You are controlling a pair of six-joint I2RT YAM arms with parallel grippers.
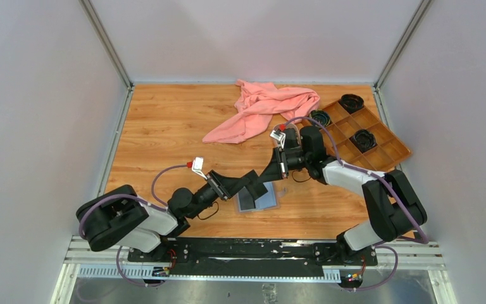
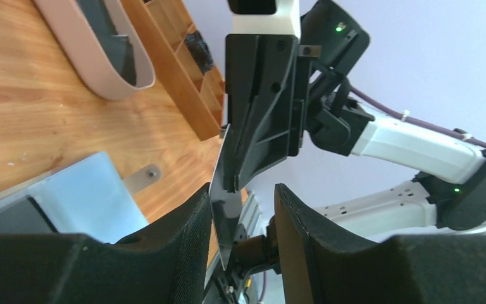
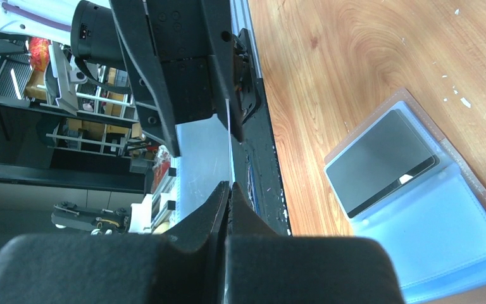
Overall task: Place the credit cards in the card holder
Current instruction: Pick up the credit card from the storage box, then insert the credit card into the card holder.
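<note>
My right gripper is shut on a dark credit card and holds it edge-on above the table. The card's free end sits between the fingers of my left gripper, which is open: the card lies against one finger, with a gap to the other. The two grippers meet over the card holder, which lies spread open with its grey-blue sleeves up. One dark card sits in a sleeve.
An oval pink-rimmed tray with dark cards stands beyond the holder. Beside it is the brown compartment tray holding black round parts. A pink cloth lies at the back of the table.
</note>
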